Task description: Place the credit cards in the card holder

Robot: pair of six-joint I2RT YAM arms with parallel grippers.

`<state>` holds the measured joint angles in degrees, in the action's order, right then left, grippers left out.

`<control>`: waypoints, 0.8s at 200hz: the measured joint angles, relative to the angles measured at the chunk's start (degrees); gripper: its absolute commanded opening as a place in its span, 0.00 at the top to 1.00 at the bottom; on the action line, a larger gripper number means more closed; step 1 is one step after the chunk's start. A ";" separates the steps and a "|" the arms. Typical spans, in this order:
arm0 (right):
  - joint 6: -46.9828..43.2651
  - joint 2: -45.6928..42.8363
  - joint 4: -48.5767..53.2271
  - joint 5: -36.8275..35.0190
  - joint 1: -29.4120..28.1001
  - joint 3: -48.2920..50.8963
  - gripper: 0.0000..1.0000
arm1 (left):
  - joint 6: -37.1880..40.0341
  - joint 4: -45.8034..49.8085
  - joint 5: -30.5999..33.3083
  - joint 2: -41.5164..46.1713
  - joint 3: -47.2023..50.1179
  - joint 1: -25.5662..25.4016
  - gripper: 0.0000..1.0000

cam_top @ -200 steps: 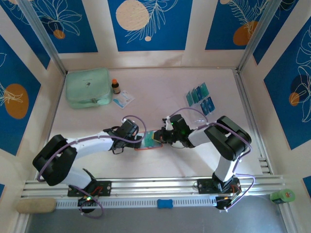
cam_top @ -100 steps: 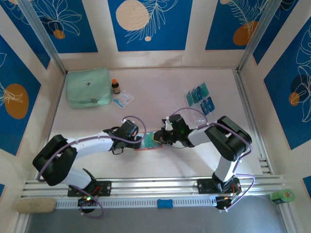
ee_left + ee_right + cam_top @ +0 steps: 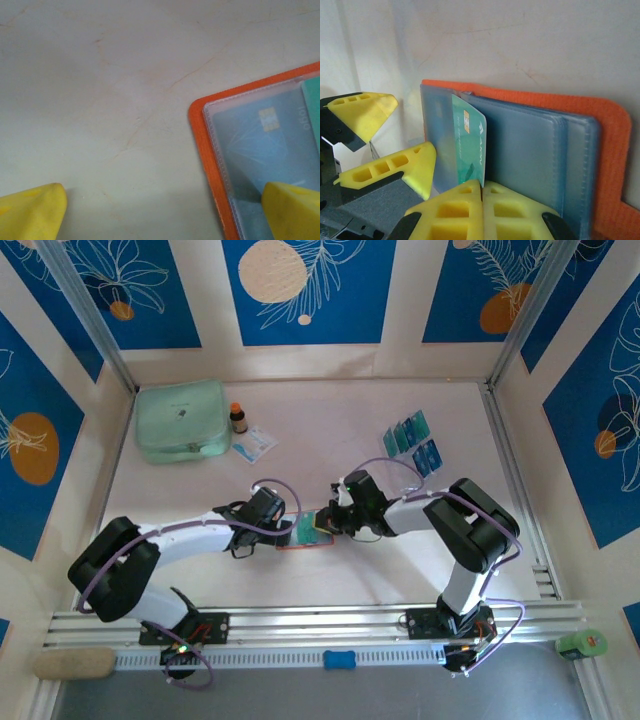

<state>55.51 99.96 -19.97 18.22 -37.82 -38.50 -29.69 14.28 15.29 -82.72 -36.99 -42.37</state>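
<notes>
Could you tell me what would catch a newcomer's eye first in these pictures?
The open orange holder at mid-table stands out: the right gripper is shut on a green card between its clear pockets, and the left gripper is open over its edge. More cards lie far right.

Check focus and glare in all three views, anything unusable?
Top external: sharp, evenly lit, soft shadows on the table. Left wrist: the open left claw is blurred, the card holder mildly hazy. Right wrist: the shut right claw is soft up close, the green card in focus.
</notes>
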 measured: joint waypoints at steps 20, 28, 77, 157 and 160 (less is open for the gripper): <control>-0.02 0.02 1.77 0.00 0.00 -0.85 1.00 | 0.02 -0.09 0.00 -0.02 0.00 0.00 0.00; -0.02 0.11 2.25 0.00 0.00 -1.09 1.00 | 0.00 -0.09 0.00 -0.04 0.00 0.00 0.00; 0.02 1.97 3.56 0.26 -0.24 -3.30 1.00 | 0.00 -0.13 0.09 -0.24 0.00 0.04 0.00; -0.63 2.64 7.17 0.26 -0.85 -5.88 1.00 | -0.37 -0.31 0.42 0.07 0.28 0.15 0.00; -0.66 2.80 7.41 0.26 -0.96 -6.16 1.00 | -0.52 -0.37 0.48 0.24 0.46 0.24 0.00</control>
<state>54.85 102.76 -12.56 18.48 -38.79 -44.66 -30.22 13.91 15.77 -82.48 -36.53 -42.13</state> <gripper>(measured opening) 0.060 0.997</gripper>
